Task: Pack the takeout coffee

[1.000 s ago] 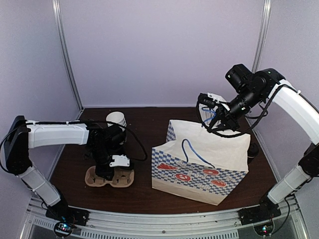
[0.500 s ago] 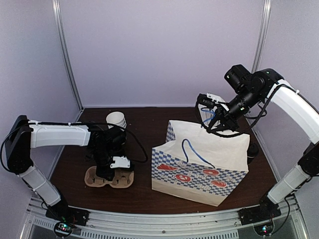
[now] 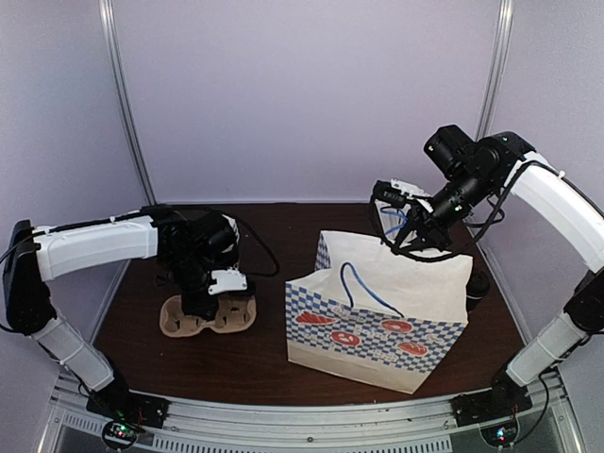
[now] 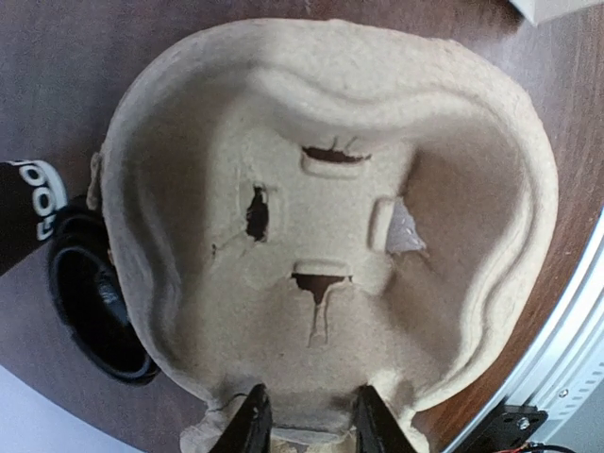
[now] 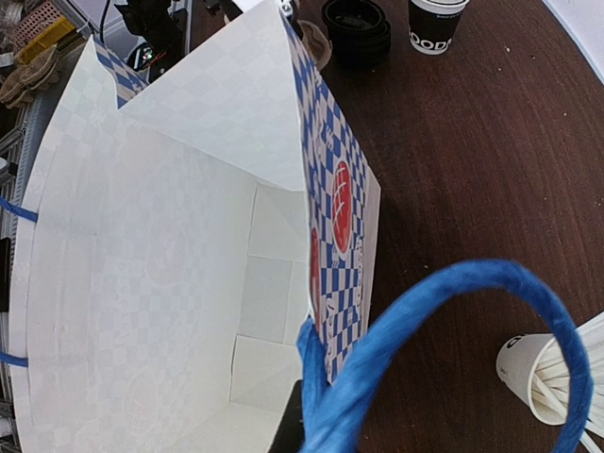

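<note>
Top view – left gripper set low over pulp carrier, left of checkered bag. Right gripper raised at bag's far edge. Takeout coffee judged to be small dark cup just right of bag, untouched.

Left wrist – fingers closed on carrier rim; no cup in carrier. Carrier should be lifted level.

Right wrist – right gripper clamped on blue handle. Handle best held taut, bag mouth wide.

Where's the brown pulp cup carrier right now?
Top view, left side: the brown pulp cup carrier is held just above the table by the left gripper, left of the checkered paper bag.
</note>
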Action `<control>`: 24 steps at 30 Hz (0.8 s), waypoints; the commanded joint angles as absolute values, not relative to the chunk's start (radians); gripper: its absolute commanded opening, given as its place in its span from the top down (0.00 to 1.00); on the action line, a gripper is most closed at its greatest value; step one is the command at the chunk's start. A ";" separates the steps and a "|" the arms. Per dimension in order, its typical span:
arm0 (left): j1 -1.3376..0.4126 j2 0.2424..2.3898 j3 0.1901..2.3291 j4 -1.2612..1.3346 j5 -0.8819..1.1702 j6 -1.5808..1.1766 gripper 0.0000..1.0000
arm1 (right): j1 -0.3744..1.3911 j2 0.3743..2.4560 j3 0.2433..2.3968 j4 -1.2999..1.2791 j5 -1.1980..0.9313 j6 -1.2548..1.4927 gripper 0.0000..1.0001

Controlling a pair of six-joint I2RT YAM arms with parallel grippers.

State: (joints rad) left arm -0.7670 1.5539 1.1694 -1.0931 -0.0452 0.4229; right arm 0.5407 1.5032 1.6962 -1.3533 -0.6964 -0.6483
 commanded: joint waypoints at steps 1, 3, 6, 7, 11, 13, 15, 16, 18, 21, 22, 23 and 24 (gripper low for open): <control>-0.762 1.444 1.272 -1.182 -0.064 0.348 0.78 | 0.535 1.502 1.704 -1.349 -0.721 -0.647 1.00; -0.762 1.404 1.329 -1.186 -0.044 0.338 0.78 | 0.535 1.505 1.708 -1.355 -0.733 -0.647 1.00; -0.762 1.359 1.440 -1.183 -0.001 0.324 0.78 | 0.537 1.514 1.714 -1.355 -0.758 -0.641 1.00; -0.762 1.351 1.475 -1.177 0.024 0.318 0.77 | 0.539 1.519 1.722 -1.354 -0.770 -0.636 1.00; -0.762 1.362 1.624 -1.171 0.056 0.277 0.77 | 0.560 1.554 1.772 -1.336 -0.811 -0.595 1.00; -0.762 1.382 1.696 -1.185 0.098 0.266 0.76 | 0.594 1.580 1.808 -1.342 -0.809 -0.591 1.00; -0.762 1.395 1.759 -1.184 0.150 0.258 0.76 | 0.620 1.613 1.848 -1.353 -0.815 -0.583 1.00; -0.762 1.398 1.786 -1.180 0.176 0.254 0.76 | 0.630 1.632 1.868 -1.359 -0.823 -0.577 1.00; -0.762 1.394 1.825 -1.154 0.213 0.240 0.77 | 0.652 1.669 1.913 -1.375 -0.840 -0.569 1.00; -0.762 1.364 1.847 -1.103 0.256 0.225 0.77 | 0.687 1.727 1.972 -1.393 -0.837 -0.551 1.00; -0.762 1.352 1.848 -1.090 0.266 0.223 0.77 | 0.700 1.744 1.992 -1.399 -0.834 -0.546 1.00; -0.762 1.342 1.848 -1.080 0.272 0.220 0.76 | 0.712 1.762 2.019 -1.402 -0.830 -0.537 1.00; -0.762 1.330 1.848 -1.072 0.276 0.217 0.76 | 0.724 1.782 2.039 -1.410 -0.825 -0.532 1.00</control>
